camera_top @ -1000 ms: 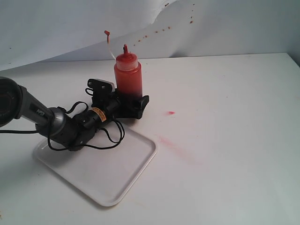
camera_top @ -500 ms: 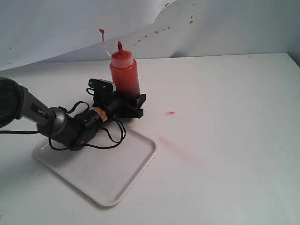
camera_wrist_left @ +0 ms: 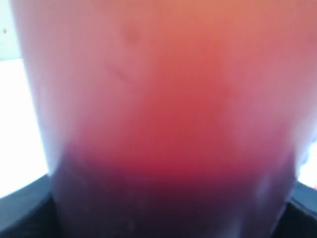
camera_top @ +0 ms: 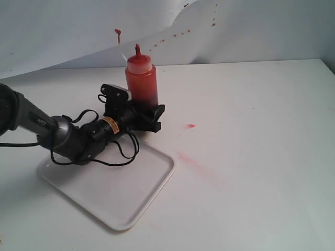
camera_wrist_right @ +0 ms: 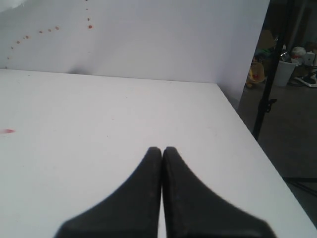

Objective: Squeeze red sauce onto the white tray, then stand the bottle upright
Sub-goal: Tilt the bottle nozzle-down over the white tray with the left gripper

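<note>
The bottle (camera_top: 142,83) stands upright just beyond the far corner of the white tray (camera_top: 123,201), its tethered red cap (camera_top: 118,32) sticking up behind it. Red sauce (camera_top: 142,90) shows through its clear wall. My left gripper (camera_top: 145,114) is shut on the bottle's lower part, hiding its base. In the left wrist view the bottle (camera_wrist_left: 163,99) fills the frame, blurred, with a dark finger (camera_wrist_left: 20,213) at the edge. My right gripper (camera_wrist_right: 162,150) is shut on nothing over bare table and is out of the exterior view.
A small red blob (camera_top: 191,126) lies on the table right of the bottle, with a faint pink smear (camera_top: 189,159) nearer the front. A row of red specks (camera_top: 175,35) marks the white backdrop. The table edge (camera_wrist_right: 247,144) runs close beside my right gripper.
The bottle shifted slightly left, then back right, staying upright in my left gripper. The left wrist rose a little and the cap swung. The right arm shows no change.
</note>
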Controlling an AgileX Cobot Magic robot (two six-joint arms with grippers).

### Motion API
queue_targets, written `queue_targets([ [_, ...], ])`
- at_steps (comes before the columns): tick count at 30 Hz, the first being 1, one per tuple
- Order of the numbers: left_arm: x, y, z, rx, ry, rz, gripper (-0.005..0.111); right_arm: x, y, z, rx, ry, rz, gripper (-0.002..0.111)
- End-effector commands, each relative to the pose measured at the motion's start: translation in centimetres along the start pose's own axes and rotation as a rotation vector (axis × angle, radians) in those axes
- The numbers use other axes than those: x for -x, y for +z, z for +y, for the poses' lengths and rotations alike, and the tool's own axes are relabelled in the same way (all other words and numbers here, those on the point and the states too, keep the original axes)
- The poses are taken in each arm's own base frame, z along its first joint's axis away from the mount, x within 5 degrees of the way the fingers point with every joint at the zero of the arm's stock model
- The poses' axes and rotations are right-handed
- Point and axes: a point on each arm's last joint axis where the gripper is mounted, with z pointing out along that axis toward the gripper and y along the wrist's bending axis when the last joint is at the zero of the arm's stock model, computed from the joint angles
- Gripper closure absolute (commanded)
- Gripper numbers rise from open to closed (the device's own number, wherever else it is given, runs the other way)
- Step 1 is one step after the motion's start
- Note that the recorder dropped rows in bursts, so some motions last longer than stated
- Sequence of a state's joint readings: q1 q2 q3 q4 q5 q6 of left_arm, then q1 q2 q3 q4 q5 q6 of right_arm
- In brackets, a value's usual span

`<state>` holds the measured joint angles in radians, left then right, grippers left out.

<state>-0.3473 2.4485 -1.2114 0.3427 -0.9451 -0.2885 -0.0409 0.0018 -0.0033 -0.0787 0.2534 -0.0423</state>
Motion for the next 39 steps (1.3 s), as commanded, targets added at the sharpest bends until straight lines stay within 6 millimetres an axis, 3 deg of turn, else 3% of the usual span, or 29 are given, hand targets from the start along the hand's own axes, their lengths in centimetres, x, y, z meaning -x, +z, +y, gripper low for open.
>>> queue_targets([
  [1, 5.4, -1.8, -0.2, 0.003, 0.081, -0.142, 0.106, -0.1, 0.0, 0.0, -0.007, -0.007, 0.001, 0.108],
  [9, 9.5, -9.0, 2.2, 0.070, 0.109, -0.148, 0.106, -0.1, 0.0, 0.0, -0.007, -0.007, 0.001, 0.108],
  [15, 11.2, -15.6, 3.8, 0.197, 0.109, -0.111, 0.106, -0.1, 0.0, 0.0, -0.007, -0.007, 0.001, 0.108],
  [21, 12.0, -20.8, 3.7, 0.278, 0.221, -0.015, 0.106, -0.1, 0.0, 0.0, -0.007, -0.007, 0.001, 0.108],
  [30, 12.1, -23.5, 2.3, 0.256, 0.431, 0.221, 0.106, -0.1, 0.0, 0.0, -0.007, -0.007, 0.001, 0.108],
  [39, 12.2, -25.5, 2.6, 0.320, 0.629, 0.442, 0.106, -0.1, 0.0, 0.0, -0.007, -0.007, 0.001, 0.108],
])
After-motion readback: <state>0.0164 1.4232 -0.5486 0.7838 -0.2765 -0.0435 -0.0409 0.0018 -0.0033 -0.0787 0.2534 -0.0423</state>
